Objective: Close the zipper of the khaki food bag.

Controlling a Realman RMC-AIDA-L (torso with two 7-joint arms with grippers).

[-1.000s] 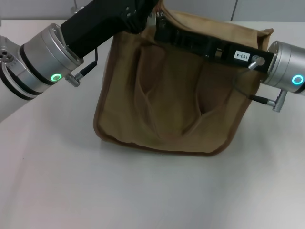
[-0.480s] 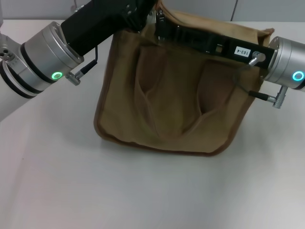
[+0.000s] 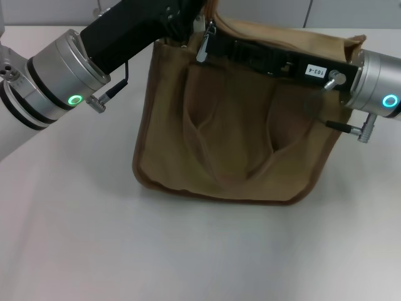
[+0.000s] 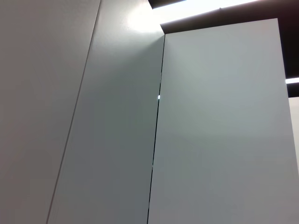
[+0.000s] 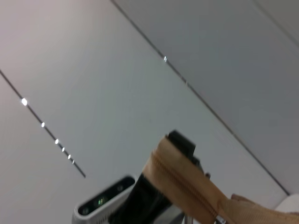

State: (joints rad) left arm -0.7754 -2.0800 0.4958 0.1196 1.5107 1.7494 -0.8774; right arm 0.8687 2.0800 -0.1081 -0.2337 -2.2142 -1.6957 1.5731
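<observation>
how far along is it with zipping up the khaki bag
Both arms are already at the top edge of the khaki food bag, which stands upright on the white table. The left end effector is at the bag's top left corner, and the right end effector reaches across the top toward it. The silver pull tab hangs near that left corner. Whether the zipper is closed cannot be seen from here.
</observation>
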